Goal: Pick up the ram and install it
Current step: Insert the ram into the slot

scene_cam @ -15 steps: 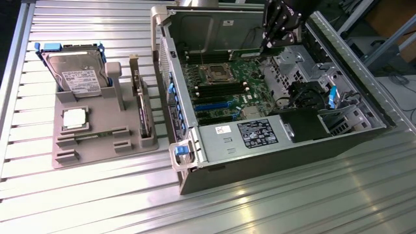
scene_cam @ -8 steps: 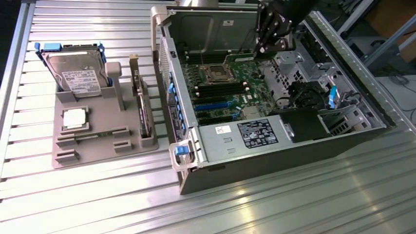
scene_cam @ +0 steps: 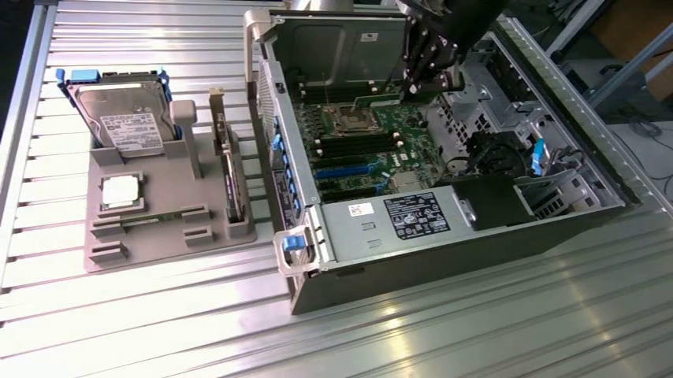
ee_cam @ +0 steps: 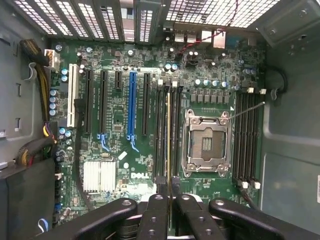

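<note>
Gripper (ee_cam: pixel 168 184) clamped on the ram (ee_cam: pixel 168 135), edge-on over the memory slots (ee_cam: pixel 178 135); exterior view: ram at one o'clock of the processor socket (scene_cam: pixel 347 120).

Ribbed shiny metal table (scene_cam: pixel 442 339), matt grey plastic holder (scene_cam: pixel 158 248), green circuit-board ram (scene_cam: pixel 377 99), finned metal heatsink (ee_cam: pixel 99 176)

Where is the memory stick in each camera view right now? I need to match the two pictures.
Exterior view: the memory stick is a green strip at the gripper, inside the open computer case, close to the processor socket.
Wrist view: the memory stick shows edge-on as a thin line clamped between the fingers, over the slots beside the socket.
Shared landmark: the empty processor socket.
</note>
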`<state>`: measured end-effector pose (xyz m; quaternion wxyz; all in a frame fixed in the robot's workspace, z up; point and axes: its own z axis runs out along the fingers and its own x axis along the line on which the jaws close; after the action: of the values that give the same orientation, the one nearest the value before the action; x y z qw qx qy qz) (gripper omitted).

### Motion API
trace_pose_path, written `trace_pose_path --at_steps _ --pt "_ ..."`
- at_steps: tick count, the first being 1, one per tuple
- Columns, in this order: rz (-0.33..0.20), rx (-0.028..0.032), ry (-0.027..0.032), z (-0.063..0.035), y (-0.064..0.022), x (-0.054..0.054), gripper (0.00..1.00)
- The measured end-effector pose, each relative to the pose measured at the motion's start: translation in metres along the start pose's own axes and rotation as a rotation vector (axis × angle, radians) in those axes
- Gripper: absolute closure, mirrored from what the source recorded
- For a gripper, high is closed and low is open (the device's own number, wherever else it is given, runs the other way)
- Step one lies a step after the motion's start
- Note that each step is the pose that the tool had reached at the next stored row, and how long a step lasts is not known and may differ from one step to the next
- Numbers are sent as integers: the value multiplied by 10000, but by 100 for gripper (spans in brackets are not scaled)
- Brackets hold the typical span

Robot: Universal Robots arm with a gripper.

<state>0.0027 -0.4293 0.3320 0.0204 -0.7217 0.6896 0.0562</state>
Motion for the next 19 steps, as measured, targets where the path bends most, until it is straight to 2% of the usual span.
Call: trace_pose_path --at_steps 13,19 --pt "0 0 0 238 112 39 88" --pt "-10 -2 1 291 120 53 88"
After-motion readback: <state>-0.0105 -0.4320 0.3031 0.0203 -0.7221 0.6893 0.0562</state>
